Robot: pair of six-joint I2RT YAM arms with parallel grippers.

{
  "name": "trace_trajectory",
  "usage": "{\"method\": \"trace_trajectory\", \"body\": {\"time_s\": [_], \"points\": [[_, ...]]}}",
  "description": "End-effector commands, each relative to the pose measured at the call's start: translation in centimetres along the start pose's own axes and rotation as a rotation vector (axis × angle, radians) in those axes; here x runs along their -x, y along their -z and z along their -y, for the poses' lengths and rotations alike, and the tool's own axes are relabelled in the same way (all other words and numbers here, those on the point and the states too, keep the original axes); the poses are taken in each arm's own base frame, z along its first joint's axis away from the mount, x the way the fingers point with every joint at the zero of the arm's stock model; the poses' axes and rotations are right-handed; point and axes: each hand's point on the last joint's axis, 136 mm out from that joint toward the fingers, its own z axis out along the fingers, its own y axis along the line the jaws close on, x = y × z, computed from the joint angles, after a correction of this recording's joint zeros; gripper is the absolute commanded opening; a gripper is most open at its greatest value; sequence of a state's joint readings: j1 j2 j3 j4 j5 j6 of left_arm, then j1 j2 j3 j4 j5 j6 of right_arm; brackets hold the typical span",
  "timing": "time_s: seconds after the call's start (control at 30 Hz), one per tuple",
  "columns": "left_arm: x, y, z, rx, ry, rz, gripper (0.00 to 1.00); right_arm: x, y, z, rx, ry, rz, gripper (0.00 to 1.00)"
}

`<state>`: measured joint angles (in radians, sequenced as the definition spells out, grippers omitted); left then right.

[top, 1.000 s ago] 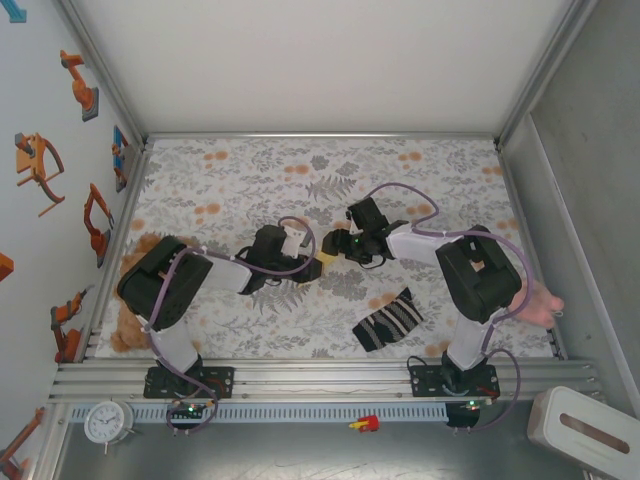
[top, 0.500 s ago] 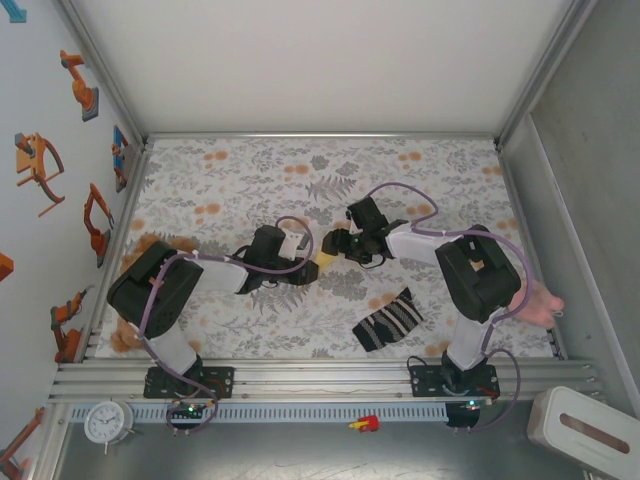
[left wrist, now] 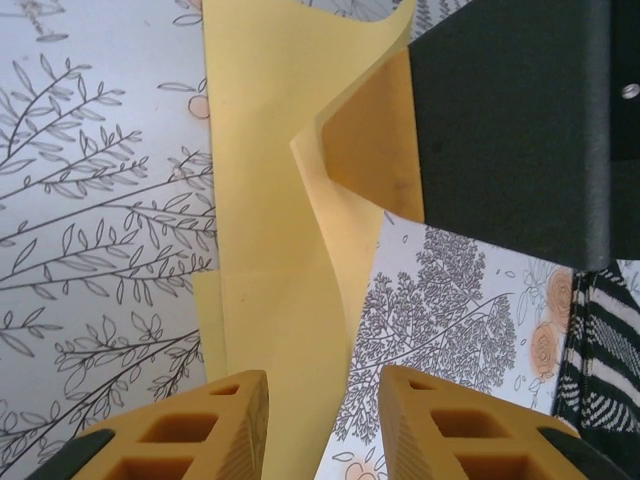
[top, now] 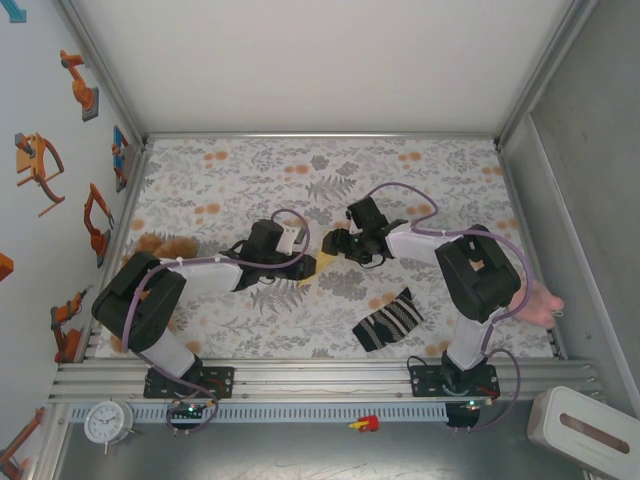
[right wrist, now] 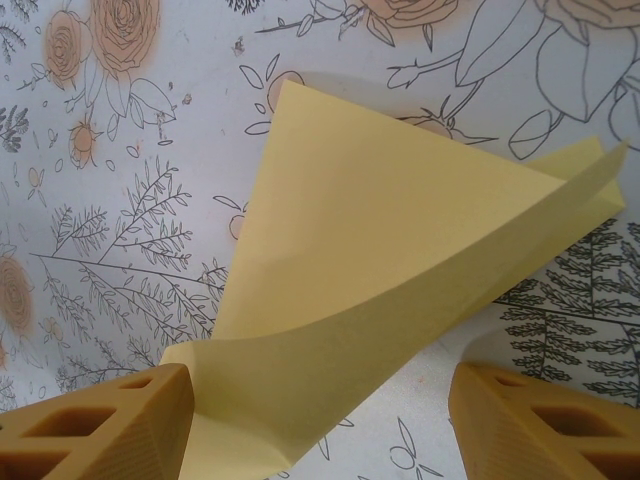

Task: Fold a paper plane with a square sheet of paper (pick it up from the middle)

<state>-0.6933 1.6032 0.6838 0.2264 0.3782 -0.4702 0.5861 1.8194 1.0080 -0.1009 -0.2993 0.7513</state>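
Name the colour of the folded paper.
Plain pale yellow paper; the right wrist view shows it best.

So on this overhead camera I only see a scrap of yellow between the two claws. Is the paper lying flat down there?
Observer: No. In the right wrist view the square sheet of paper is folded, and a pointed flap stands up off the floral cloth.
Operator: Is the left claw pinching it?
Observer: No. The left gripper is open. It straddles a strip of the paper, with cloth showing in the gap.
Operator: And the other one?
Observer: The right gripper is open wide, with bare cloth between the paper and one side.
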Motion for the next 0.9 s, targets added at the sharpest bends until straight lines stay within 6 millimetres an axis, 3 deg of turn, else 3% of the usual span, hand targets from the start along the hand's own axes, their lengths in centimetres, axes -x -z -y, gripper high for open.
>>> {"method": "trace_trajectory", "body": {"time_s": [0.0, 0.63, 0.87], "points": [[-0.5, -0.1, 0.0, 0.002, 0.032, -0.03, 0.33, -0.9, -1.0, 1.5, -0.059, -0.021, -0.035, 0.68], [-1.6, -1.2, -0.7, 0.009, 0.039, -0.073, 0.19, -0.9, -0.7, 0.9, -0.034, -0.022, -0.035, 0.69], [-1.9, -1.4, -0.9, 0.009, 0.059, -0.071, 0.17, 0.1, 1.5, -0.7, 0.015, 0.032, 0.022, 0.69]]}}
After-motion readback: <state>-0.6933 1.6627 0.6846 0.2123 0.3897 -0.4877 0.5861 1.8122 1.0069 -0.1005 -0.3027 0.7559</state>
